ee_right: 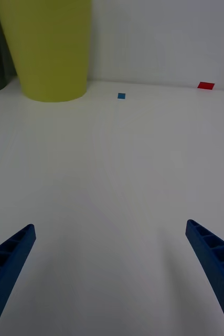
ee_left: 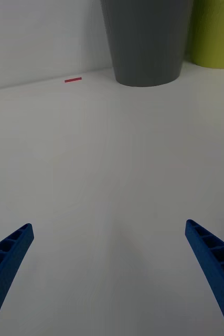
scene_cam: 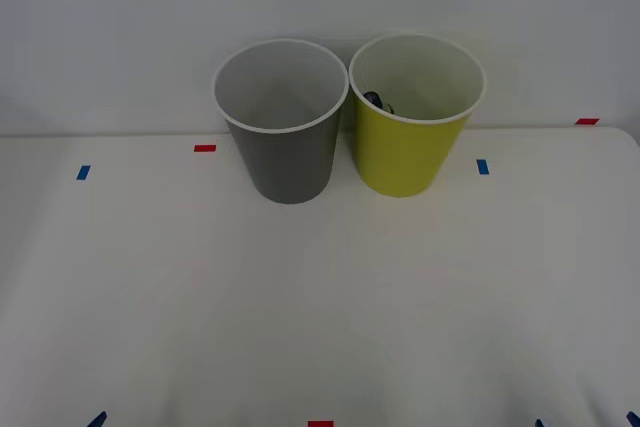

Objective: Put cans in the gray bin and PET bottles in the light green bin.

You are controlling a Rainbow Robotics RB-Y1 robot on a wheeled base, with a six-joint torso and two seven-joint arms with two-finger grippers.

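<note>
1. Check the right gripper [ee_right: 112,278]: its blue fingers are spread wide with nothing between them, low over the bare white table [scene_cam: 320,297], well short of the light green bin [ee_right: 51,47].
2. Check the left gripper [ee_left: 109,278]: it is likewise spread and empty, facing the gray bin [ee_left: 146,39] across open table.
3. Locate the bins in the front view: the gray bin [scene_cam: 285,152] and light green bin [scene_cam: 405,152] stand upright at the far edge, rims touching or nearly so.
4. Locate the PET bottle [scene_cam: 378,102]: a dark shape lies inside the light green bin; judge it already deposited.
5. Treat sorting as apparently complete; no item remains on the table. Your next move calls only for holding both arms parked.
</note>
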